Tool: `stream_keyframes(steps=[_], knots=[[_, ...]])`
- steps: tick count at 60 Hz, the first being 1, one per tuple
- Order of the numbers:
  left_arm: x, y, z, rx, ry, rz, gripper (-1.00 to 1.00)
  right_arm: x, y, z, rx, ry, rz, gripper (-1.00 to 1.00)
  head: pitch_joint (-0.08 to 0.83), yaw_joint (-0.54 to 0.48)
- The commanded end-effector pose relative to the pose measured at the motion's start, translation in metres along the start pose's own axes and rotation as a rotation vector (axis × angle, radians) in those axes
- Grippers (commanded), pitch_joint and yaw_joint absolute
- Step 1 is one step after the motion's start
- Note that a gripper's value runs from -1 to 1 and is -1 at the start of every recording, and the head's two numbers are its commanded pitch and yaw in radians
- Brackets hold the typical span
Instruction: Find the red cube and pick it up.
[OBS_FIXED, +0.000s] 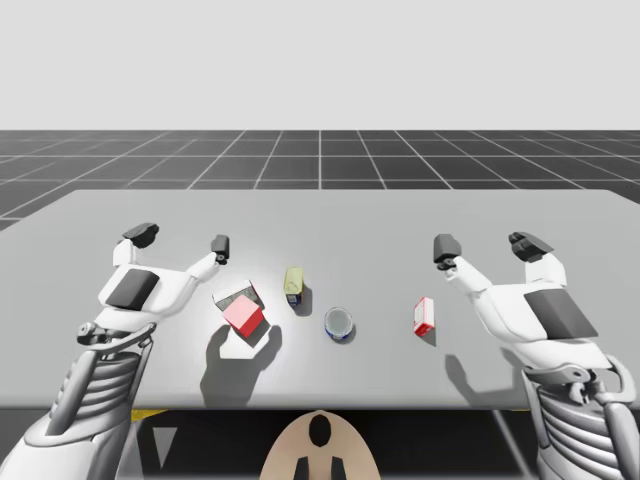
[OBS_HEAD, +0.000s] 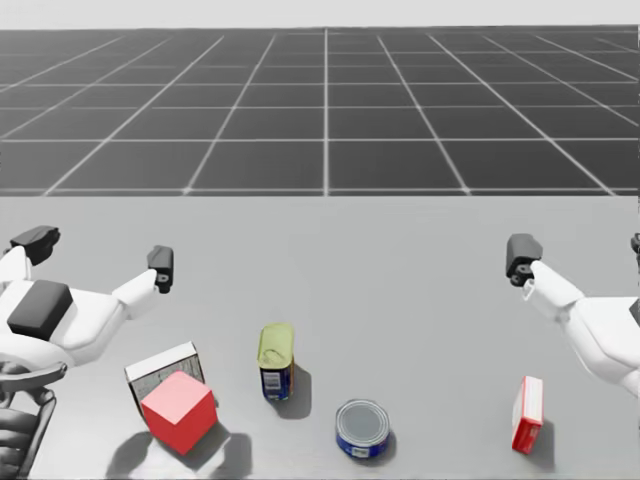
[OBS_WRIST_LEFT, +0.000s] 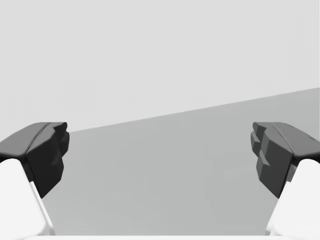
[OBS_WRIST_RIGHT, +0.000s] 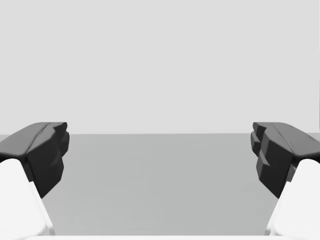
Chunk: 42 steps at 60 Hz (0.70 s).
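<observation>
Plainly no grip yet on the red cube (OBS_HEAD: 179, 411), resting on the bench (OBS_FIXED: 360, 220) just in front of a white box (OBS_HEAD: 160, 372) near the left fingers (OBS_FIXED: 220, 245), spread wide and empty, likely readied for it, with the right fingers (OBS_FIXED: 445, 248) equally wide, well apart on the other side.

From my station I see a flat grey table (OBS_FIXED: 360, 215) carrying five things in a loose row along its near half. At my left end sits the red cube (OBS_HEAD: 179, 411), resting flat, with a white and grey box (OBS_HEAD: 160, 372) directly behind it; I cannot tell whether the two touch. Near them, toward the middle, a tall can with a yellow-green top (OBS_HEAD: 275, 365) stands upright. Just beside it and nearer to me stands a low round blue can (OBS_HEAD: 362, 428) with a silvery lid. Well apart to my right, a slim red and white box (OBS_HEAD: 526, 413) stands on edge.
</observation>
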Motion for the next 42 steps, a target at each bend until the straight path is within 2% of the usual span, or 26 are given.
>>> stream_keyframes(steps=[1, 11, 26, 42], knots=[[-0.0001, 0.0002, -0.0003, 0.000, 0.001, -0.002, -1.00, -0.0006, -0.0004, -0.0004, 0.003, 0.004, 0.006, -1.00, 0.473, 0.03], [-0.0002, -0.0001, -0.0006, 0.000, 0.004, -0.003, -1.00, -0.0010, -0.0007, -0.0006, 0.009, 0.011, 0.007, -1.00, 0.567, 0.09], [-0.0011, -0.0014, -0.0007, 0.000, 0.011, -0.003, -1.00, -0.0043, 0.0039, 0.0000, 0.035, 0.036, 0.016, -1.00, 0.686, 0.23], [-0.0008, -0.0052, -0.0007, -0.016, 0.019, 0.008, -1.00, -0.0059, 0.0049, 0.0001, 0.049, 0.048, 0.014, -1.00, 0.723, 0.30]])
